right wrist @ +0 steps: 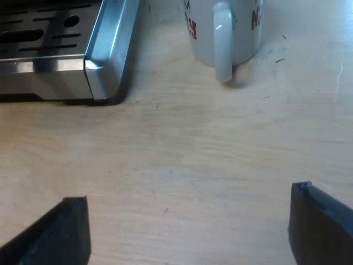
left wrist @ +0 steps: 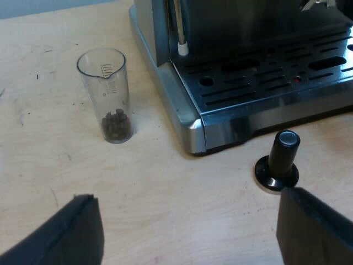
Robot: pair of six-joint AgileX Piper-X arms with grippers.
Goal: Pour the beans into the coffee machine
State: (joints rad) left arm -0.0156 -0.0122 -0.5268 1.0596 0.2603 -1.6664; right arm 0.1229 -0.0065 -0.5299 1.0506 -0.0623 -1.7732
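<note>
A: Where is the clear measuring glass (left wrist: pixel 108 99) of dark beans (left wrist: pixel 116 126) standing?
B: Upright on the pale bench (left wrist: pixel 165 193), beside the steel espresso machine (left wrist: pixel 265 83). The left claw (left wrist: pixel 187 221) and right claw (right wrist: pixel 190 218) are hanging wide open, gripping nothing.

the espresso machine (left wrist: pixel 265 83) is cut off just above its drip tray. the mug (right wrist: pixel 242 38) is cut off partway up, its red lettering unreadable. scale marks on the measuring glass (left wrist: pixel 110 99) are too small to read.
</note>
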